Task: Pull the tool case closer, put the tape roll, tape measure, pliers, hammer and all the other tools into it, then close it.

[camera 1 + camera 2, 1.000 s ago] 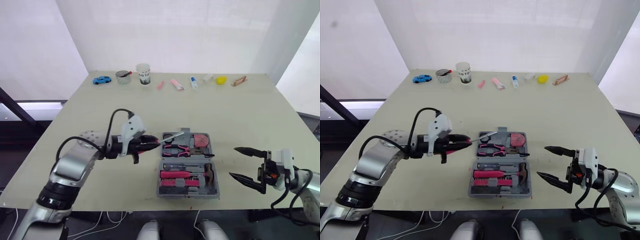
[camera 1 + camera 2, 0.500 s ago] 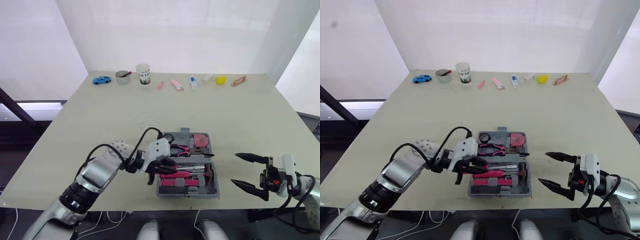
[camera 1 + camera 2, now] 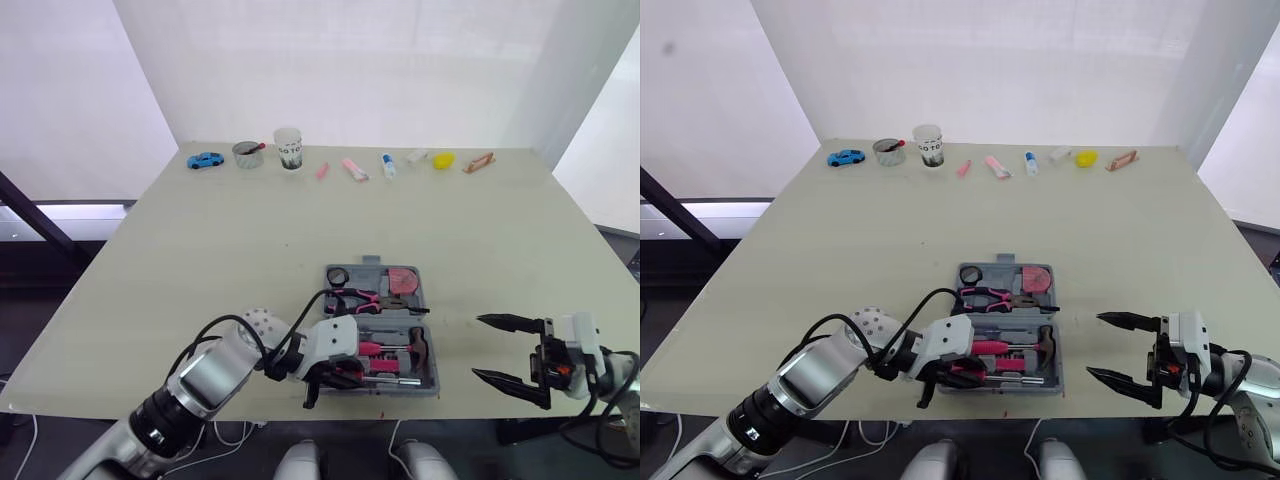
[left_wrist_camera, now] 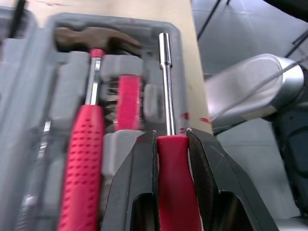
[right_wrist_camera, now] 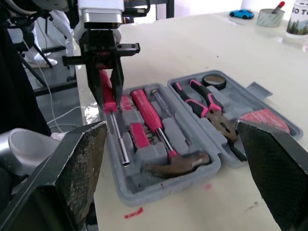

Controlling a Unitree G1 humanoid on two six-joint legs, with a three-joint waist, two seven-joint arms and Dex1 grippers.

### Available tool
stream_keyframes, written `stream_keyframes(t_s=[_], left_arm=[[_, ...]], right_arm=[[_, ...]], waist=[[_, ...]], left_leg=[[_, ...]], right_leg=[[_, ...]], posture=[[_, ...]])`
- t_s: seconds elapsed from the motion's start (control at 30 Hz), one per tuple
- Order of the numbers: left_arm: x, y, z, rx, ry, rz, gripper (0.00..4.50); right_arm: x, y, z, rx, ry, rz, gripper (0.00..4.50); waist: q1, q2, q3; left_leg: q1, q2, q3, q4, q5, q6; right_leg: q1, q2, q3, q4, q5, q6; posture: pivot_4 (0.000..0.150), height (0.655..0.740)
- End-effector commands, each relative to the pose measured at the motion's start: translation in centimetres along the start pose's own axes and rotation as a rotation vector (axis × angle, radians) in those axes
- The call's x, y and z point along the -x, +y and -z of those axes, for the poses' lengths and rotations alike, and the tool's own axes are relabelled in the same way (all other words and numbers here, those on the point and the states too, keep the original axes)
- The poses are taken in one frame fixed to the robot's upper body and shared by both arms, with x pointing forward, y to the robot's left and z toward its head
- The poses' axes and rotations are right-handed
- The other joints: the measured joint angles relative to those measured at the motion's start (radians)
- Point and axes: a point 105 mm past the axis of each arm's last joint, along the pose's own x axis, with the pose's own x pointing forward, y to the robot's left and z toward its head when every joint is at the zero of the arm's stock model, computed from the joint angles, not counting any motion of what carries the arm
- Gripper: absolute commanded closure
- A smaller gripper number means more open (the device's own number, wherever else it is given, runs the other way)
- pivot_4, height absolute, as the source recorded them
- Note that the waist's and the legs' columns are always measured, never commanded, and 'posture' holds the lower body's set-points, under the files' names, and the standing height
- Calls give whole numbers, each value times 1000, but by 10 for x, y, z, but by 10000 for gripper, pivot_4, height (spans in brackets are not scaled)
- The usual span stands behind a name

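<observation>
Left gripper (image 4: 171, 137) sits low in the middle of the head view, pinching one pink-handled screwdriver with a steel shaft (image 4: 166, 84) at the near side of the one grey plastic tool case (image 5: 163, 185), which is lying wide open. Right gripper (image 3: 478, 347) hangs at lower right, fingers spread. Inside the case so far: one pink-handled hammer (image 5: 150, 114), one pair of pink-gripped pliers (image 5: 207, 103), one black tape roll (image 3: 336, 275) in its far-left corner. Way up top: one blue toy car (image 3: 205, 160), one white paper cup (image 3: 287, 148).
</observation>
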Motion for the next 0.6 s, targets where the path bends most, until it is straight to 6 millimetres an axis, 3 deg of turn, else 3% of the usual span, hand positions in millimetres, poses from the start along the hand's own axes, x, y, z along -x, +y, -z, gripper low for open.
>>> stream_keyframes(t_s=[0.03,0.6], left_arm=[[-4,-2,-7,-37,0,0,40163],[-22,7,-9,-26,55,-10,40163]], right_arm=[[7,-2,-5,24,-3,4,0],[5,-1,-3,24,-9,19,0]], waist=[[-1,0,0],[0,0,0]], left_leg=[[0,0,0,0,0,0],[0,0,0,0,0,0]], right_leg=[[0,0,0,0,0,0],[0,0,0,0,0,0]], posture=[[1500,7400],[1500,7400]])
